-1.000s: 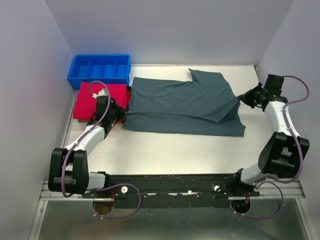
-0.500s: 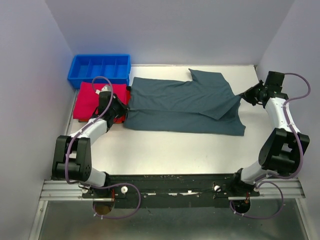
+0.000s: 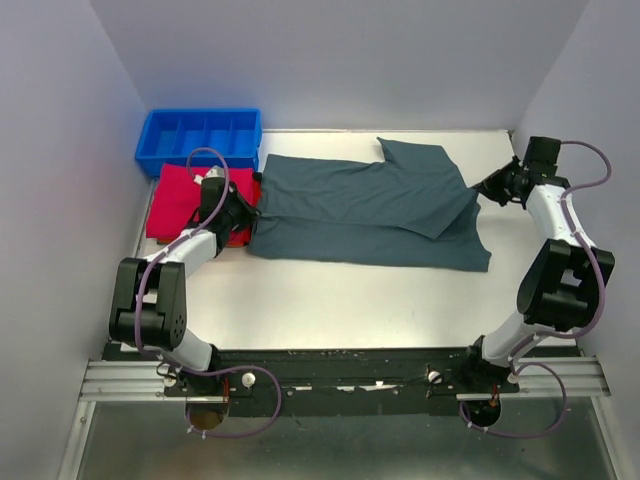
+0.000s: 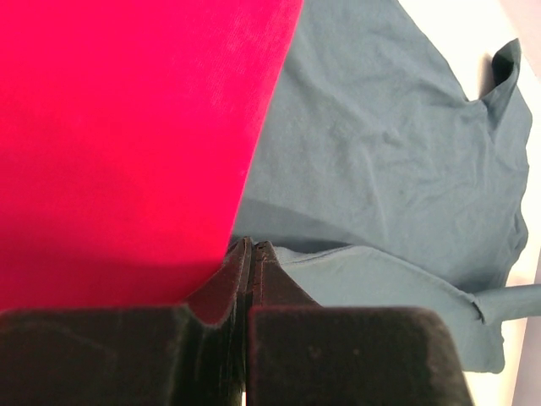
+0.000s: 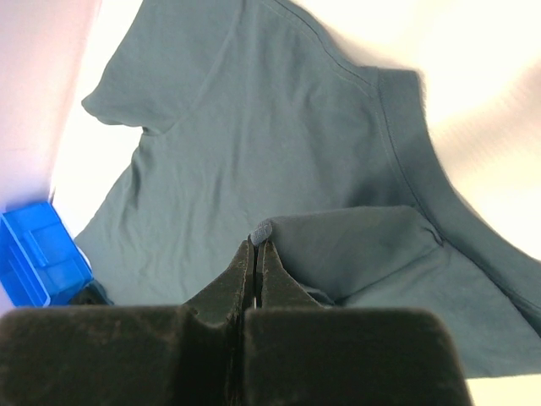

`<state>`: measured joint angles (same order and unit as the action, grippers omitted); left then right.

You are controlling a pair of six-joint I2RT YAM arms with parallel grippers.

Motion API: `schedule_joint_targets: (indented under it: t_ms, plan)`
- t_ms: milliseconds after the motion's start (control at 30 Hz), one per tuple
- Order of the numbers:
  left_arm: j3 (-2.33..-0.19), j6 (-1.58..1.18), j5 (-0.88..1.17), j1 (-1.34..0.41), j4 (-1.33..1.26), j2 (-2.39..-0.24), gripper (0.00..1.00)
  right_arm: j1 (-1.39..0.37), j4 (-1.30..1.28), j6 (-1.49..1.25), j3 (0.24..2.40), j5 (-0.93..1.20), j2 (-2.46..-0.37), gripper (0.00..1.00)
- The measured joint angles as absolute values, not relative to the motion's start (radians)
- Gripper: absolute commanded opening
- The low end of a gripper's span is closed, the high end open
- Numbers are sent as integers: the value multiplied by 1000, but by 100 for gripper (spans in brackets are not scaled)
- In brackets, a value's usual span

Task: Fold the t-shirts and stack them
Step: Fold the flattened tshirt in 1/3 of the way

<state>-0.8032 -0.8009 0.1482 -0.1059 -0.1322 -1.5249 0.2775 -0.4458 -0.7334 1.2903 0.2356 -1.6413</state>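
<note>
Grey t-shirt (image 3: pixel 360 215) lies spread on the table (image 3: pixel 330 300), stretching away to the right of the blue tray (image 3: pixel 195 160), with a flap doubled over at the end farthest from the tray. The red t-shirt (image 3: pixel 175 200) lies already folded just in front of the tray, touching the grey shirt's nearer edge. The left gripper (image 4: pixel 251 247), its jaws pressed together, appears to pinch the grey shirt's edge at the end nearest the tray, right where it meets the red cloth. The right gripper (image 5: pixel 259 235), also clamped tight, has a small nub of grey cloth nipped at its tips at the end farthest from the tray. Compared with a second ago, both grippers have edged toward the far side of the table where the tray sits, while the grey shirt has hardly shifted. Both ends now seem gripped, and the fold looks laid over and ready to be let go; stacking onto the red shirt is not yet done.
</note>
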Motion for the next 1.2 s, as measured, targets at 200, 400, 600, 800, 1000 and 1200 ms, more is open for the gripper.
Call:
schedule_joint_targets:
  t_ms: [200, 400, 600, 800, 1000, 1200]
  plan:
    - [-878, -801, 149, -106, -132, -1566, 77, 249, -467, -744, 1415, 217, -1723, 65]
    - [-920, -796, 160, -106, -122, -1582, 78, 239, -478, -736, 1438, 190, -1732, 61]
    - [-870, -797, 141, -138, -70, -1429, 63, 239, -459, -776, 1106, 105, -1434, 43]
    - [-674, -845, 102, -189, -62, -1145, 63, 239, -449, -840, 796, -42, -1106, 43]
    - [-503, -903, 7, -191, -21, -956, 62, 242, -451, -899, 637, -97, -1061, 43]
    - [-416, -952, -34, -191, -20, -921, 62, 242, -410, -952, 596, -96, -1143, 44]
